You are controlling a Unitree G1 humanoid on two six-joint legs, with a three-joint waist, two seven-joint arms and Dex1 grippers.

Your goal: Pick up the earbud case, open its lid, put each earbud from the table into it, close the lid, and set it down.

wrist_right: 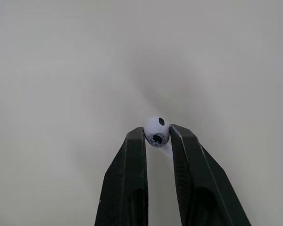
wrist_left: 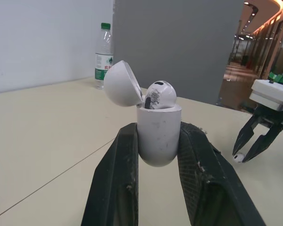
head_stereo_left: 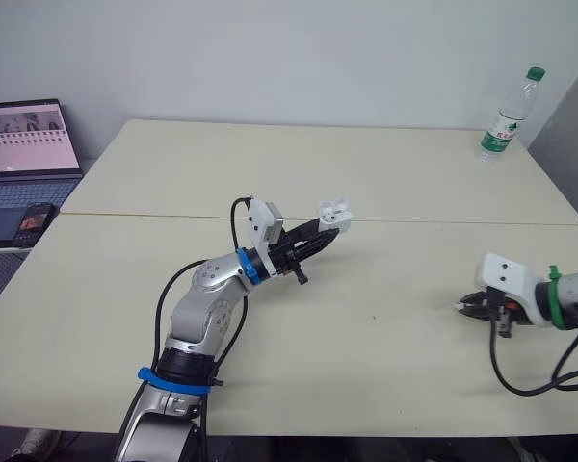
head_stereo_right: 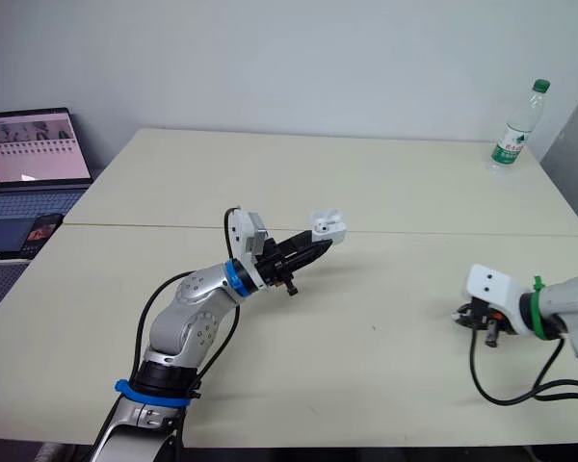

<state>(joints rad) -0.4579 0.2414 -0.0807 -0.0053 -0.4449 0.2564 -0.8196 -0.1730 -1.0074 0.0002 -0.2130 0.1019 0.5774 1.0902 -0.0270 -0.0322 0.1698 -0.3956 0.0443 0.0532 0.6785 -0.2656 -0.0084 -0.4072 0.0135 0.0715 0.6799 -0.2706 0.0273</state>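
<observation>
My left gripper [head_stereo_left: 328,227] is shut on the white earbud case [head_stereo_left: 333,211], held above the table's middle with its lid flipped open. In the left wrist view the case [wrist_left: 159,134] sits between the two fingers [wrist_left: 114,183], and one white earbud [wrist_left: 160,95] stands in it beside the raised lid [wrist_left: 121,83]. My right gripper [head_stereo_left: 462,307] is low at the table's right side, shut on the other white earbud [wrist_right: 156,131], pinched at the fingertips [wrist_right: 137,141] just over the tabletop. That right gripper [wrist_left: 249,151] with its earbud also appears in the left wrist view.
A plastic water bottle [head_stereo_left: 507,115] stands at the table's far right corner. A laptop [head_stereo_left: 24,154] and a phone [head_stereo_left: 35,221] lie on a side surface to the left. A seam [head_stereo_left: 443,222] runs across the beige table.
</observation>
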